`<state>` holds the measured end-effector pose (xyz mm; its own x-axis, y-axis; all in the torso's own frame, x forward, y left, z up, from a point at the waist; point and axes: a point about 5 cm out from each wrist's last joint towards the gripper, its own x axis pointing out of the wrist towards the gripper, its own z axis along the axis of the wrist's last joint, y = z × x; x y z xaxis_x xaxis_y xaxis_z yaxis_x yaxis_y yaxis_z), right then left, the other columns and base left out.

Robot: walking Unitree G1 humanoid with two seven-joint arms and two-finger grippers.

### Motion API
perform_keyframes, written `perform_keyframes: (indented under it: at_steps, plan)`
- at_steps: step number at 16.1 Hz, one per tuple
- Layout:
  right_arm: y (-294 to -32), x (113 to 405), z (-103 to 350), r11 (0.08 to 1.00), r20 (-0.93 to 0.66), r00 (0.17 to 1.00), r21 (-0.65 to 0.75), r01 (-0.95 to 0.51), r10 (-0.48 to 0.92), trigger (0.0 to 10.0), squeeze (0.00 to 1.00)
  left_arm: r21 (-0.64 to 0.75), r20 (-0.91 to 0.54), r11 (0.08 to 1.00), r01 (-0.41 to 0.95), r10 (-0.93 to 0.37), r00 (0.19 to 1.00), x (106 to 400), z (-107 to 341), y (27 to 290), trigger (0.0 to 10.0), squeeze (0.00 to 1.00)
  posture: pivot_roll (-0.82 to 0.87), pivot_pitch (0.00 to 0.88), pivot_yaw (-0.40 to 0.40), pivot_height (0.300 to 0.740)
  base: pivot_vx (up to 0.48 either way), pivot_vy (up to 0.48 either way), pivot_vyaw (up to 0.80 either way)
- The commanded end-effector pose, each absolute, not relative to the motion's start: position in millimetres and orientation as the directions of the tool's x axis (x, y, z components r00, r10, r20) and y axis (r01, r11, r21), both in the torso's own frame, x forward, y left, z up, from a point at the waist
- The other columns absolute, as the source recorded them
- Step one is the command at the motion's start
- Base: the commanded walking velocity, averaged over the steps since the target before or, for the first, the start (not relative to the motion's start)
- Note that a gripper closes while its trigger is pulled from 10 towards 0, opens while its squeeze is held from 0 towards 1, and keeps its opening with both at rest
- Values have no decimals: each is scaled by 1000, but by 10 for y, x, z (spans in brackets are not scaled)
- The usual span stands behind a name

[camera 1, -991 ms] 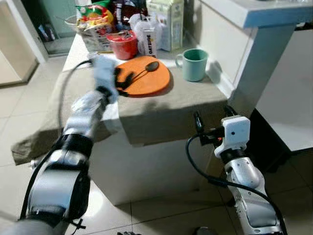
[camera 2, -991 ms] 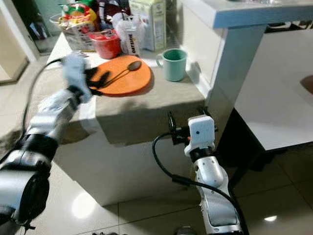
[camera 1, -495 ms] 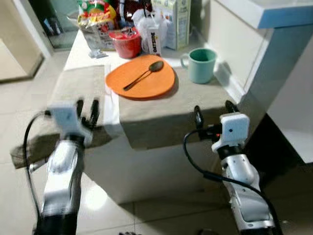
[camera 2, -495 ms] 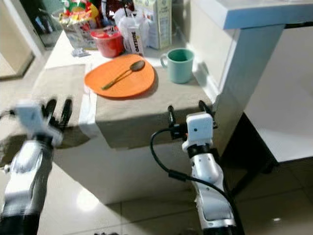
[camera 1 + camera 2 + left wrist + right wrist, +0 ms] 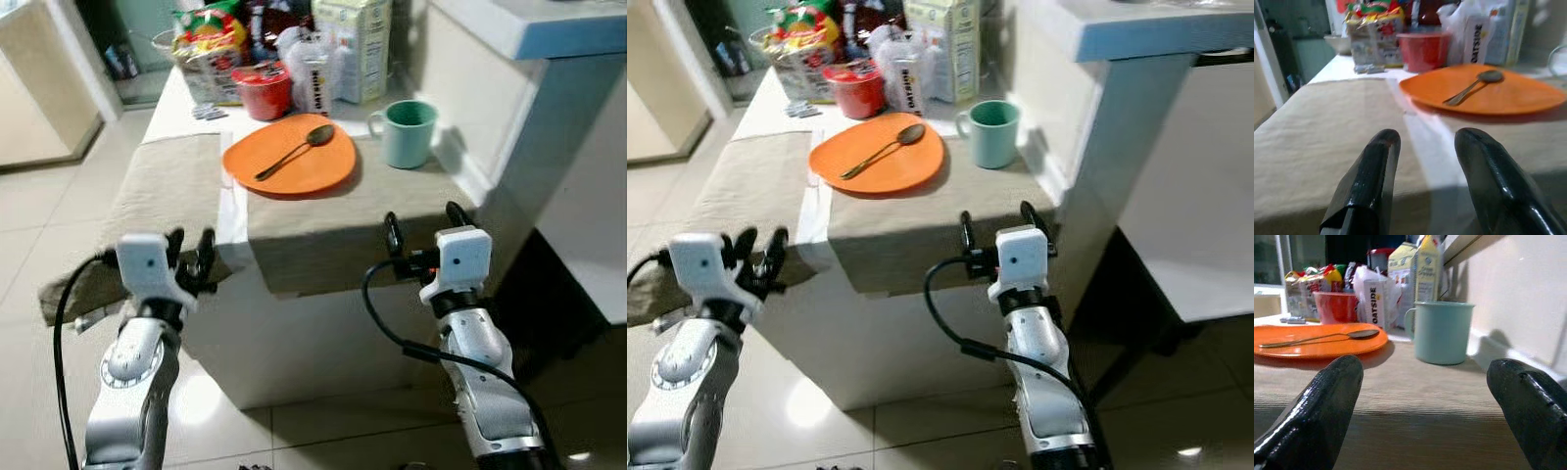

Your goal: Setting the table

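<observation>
The table (image 5: 323, 220), draped in a beige cloth (image 5: 162, 186), stands just ahead of the robot, hard against a white counter (image 5: 529, 39) on its right side. Groceries crowd the far end: a milk carton (image 5: 355, 44), an oat bag (image 5: 312, 73), a red tub (image 5: 263, 88) and a basket of snack packets (image 5: 211, 54), probably pushed back to leave the near half free for a place setting. That setting looks largely laid. An orange plate (image 5: 291, 159) sits mid-table with a spoon (image 5: 294, 152) lying across it, bowl toward the far end, and a green mug (image 5: 407, 132) stands apart from the plate on the counter side, handle turned toward the plate. Both arms are held low, just above the table's near edge, touching nothing. The right gripper (image 5: 421, 223) points across the table, its fingers spread wide with nothing between them. The left gripper (image 5: 191, 257) sits off the near left corner by the hanging cloth, its fingers a little apart and likewise empty. Judging by this stance, the robot is between steps, not mid-grasp.
</observation>
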<state>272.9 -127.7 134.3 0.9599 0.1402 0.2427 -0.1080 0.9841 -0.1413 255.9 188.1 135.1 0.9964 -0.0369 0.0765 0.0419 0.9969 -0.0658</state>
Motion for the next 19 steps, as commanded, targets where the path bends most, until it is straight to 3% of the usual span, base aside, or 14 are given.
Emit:
perform_keyframes:
  at_steps: [1,7,12,19]
  plan:
    - [-1261,2745,1362,985,257,957,-140,-104,138,10000,0,-64,71,998,21,-16,997,2550,1365,1923,10000,0,-144,0,125,740,0,0,0]
    - [-1270,2748,1335,983,255,956,-149,-109,145,10000,0,-74,91,997,21,-14,996,2624,1468,1866,10000,0,-143,0,120,740,419,0,0]
    - [-1277,2747,1309,980,246,957,-157,-119,156,10000,0,-95,87,995,15,-7,996,2644,1462,1814,10000,0,-142,0,113,740,401,262,0]
    - [-1222,2752,1311,980,250,953,-141,-139,171,10000,0,55,70,994,98,-102,992,2756,1531,1801,10000,0,-136,0,117,740,369,79,0]
